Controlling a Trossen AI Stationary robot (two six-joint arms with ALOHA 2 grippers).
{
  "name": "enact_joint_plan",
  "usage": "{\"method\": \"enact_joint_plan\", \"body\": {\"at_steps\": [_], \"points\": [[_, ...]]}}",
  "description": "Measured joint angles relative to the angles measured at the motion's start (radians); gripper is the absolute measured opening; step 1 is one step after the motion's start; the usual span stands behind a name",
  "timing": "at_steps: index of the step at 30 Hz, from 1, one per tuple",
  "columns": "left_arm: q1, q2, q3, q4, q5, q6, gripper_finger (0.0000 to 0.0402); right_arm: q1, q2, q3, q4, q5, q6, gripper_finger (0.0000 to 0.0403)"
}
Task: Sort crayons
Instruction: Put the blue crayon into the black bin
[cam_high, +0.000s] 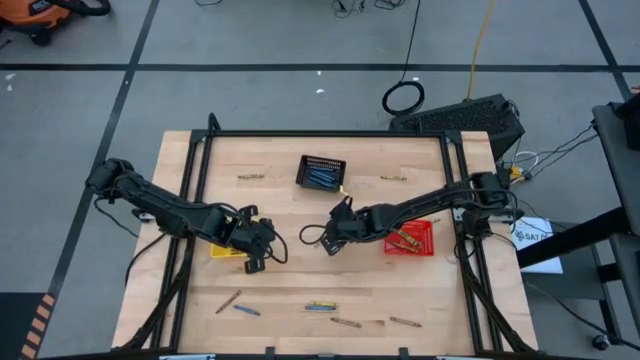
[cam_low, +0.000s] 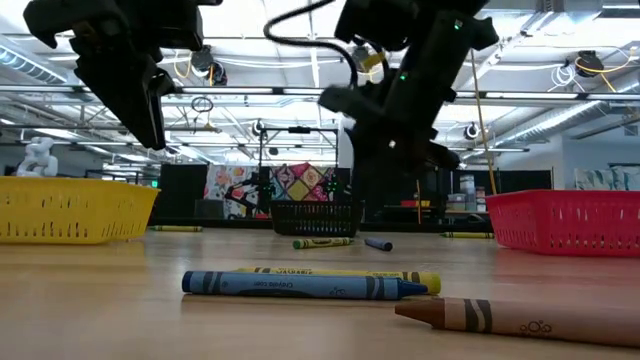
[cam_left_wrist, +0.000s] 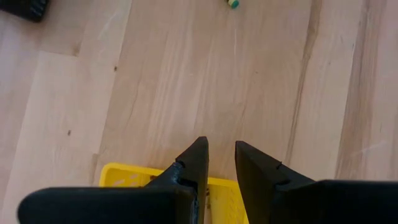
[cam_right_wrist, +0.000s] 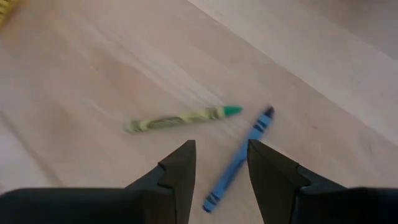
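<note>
My right gripper (cam_high: 335, 228) hangs open and empty above the table's middle. In its wrist view (cam_right_wrist: 221, 163) a blue crayon (cam_right_wrist: 239, 158) lies on the wood right below the gap between the fingers, apart from them. An olive-yellow crayon with a green tip (cam_right_wrist: 180, 118) lies just beyond it. My left gripper (cam_high: 258, 250) is over the right end of the yellow basket (cam_high: 225, 250). Its fingers (cam_left_wrist: 221, 163) stand a little apart and hold nothing, above the basket's rim (cam_left_wrist: 130, 174). Both grippers are clear of the table in the low view.
The black basket (cam_high: 320, 172) with blue crayons stands at the far middle. The red basket (cam_high: 410, 238) with brown crayons stands right of my right gripper. Loose crayons lie near the front edge (cam_high: 320, 306) (cam_high: 345, 322) (cam_high: 228, 301) and at the far side (cam_high: 250, 177) (cam_high: 393, 178).
</note>
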Motion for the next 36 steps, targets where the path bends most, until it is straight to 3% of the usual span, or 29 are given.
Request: {"method": "enact_joint_plan", "body": {"at_steps": [4,28,32,36], "points": [[0.000,0.000,0.000,0.003,0.000,0.002,0.0082,0.001,0.027,0.001,-0.072,0.000,0.050,0.0132],[0.000,0.000,0.000,0.009,-0.004,0.002,0.0082,0.002,0.117,0.003,-0.036,0.008,0.052,0.0130],[0.000,0.000,0.000,0.009,-0.004,0.002,0.0082,0.002,0.118,0.003,-0.044,0.008,0.034,0.0107],[0.000,0.000,0.000,0.009,-0.008,0.002,0.0082,0.001,0.119,0.003,-0.068,0.006,0.010,0.0057]]}}
